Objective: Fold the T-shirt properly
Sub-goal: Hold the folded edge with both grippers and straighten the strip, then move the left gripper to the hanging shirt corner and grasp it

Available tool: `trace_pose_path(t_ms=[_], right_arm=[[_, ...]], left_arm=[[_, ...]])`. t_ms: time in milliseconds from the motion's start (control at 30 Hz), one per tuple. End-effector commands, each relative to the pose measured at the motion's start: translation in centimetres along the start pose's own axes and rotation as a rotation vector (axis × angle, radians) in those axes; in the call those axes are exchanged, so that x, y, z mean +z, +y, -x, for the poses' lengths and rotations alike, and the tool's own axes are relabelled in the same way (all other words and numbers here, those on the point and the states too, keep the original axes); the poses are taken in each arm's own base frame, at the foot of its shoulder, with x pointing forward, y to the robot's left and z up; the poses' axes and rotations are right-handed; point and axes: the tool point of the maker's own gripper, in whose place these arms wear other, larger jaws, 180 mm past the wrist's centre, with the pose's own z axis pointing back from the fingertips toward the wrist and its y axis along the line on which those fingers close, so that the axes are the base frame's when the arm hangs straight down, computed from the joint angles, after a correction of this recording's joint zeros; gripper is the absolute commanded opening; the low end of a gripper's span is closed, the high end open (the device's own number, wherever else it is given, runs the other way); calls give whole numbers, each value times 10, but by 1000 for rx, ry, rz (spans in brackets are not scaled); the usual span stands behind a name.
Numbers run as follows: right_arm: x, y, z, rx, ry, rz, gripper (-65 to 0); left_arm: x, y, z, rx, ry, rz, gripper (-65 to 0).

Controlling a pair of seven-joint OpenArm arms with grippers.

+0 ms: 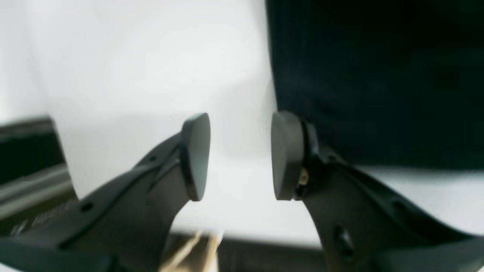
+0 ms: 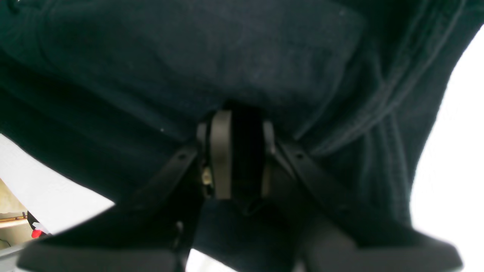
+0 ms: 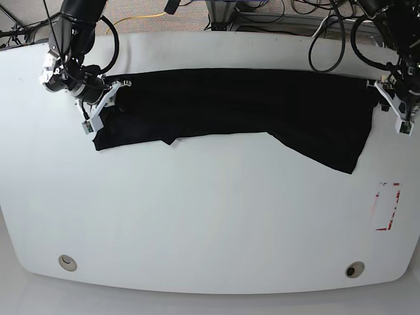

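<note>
Base view: the T-shirt (image 3: 243,105) lies spread as a long black band across the far half of the white surface (image 3: 210,216), stretched between the 2 arms. Its lower edge is uneven, with a flap hanging lower toward the end by the left arm and a narrower strip at the end by the right arm. The right hand (image 3: 105,102) sits at the band's end on that view's left, fingers into the cloth. Right wrist view confirms it: the right hand (image 2: 237,158) has its pads (image 2: 221,158) nearly together, clamped on a fold of black fabric, and the shirt (image 2: 227,56) fills almost the whole frame, with a stitched hem running down one side. The left hand (image 3: 394,105) is at the opposite end, just beside the shirt's edge. Left wrist view: the left hand (image 1: 240,156) has its pads (image 1: 196,155) apart with bare white surface (image 1: 151,56) showing through the gap, nothing between them; the shirt's edge (image 1: 378,75) lies just past 1 pad, contact not clear. A red-marked rectangle (image 3: 387,207) sits on the surface near the left arm's side, and 2 round holes (image 3: 65,262) are near the front edge.
</note>
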Motion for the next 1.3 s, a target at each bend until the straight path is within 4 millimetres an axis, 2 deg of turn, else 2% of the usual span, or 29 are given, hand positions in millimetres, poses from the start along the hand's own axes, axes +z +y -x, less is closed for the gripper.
trace_pose_path(t_ms=[0,100,200,333,533,733,933,1033,1100,1267], right_arm=[[-1,-6,21,-1,98,43,-545],[-2,-5,20,-2,96,41,-545],[-2,-4,20,-4,95,38,-545],[-7,1,14,-4,79,26,-545],[-8,3,12,-5,74,23,-545],[-9,3,9,-3,68,22,-545],[-9,3,8,-4,67,21,-545],[-9,3,7,-1,65,22,-545],[-9,3,9,-4,68,21,-545],[-9,3,7,-1,65,22,-545]], left_arm=[[-1,8,-23,19,-65,-7,-367],[-11,12,-44,66,-108,6,-278],[-26,11,-61,133,-139,45,-233],[-48,12,-86,207,-169,105,-204],[-74,8,-108,298,-266,179,-204],[-103,-8,-113,254,-245,269,-208],[-121,-12,-101,320,-252,305,-208],[-127,-23,-107,309,-249,336,-208],[-130,-29,-103,308,-233,350,-210],[-132,-34,-106,310,-232,362,-210]])
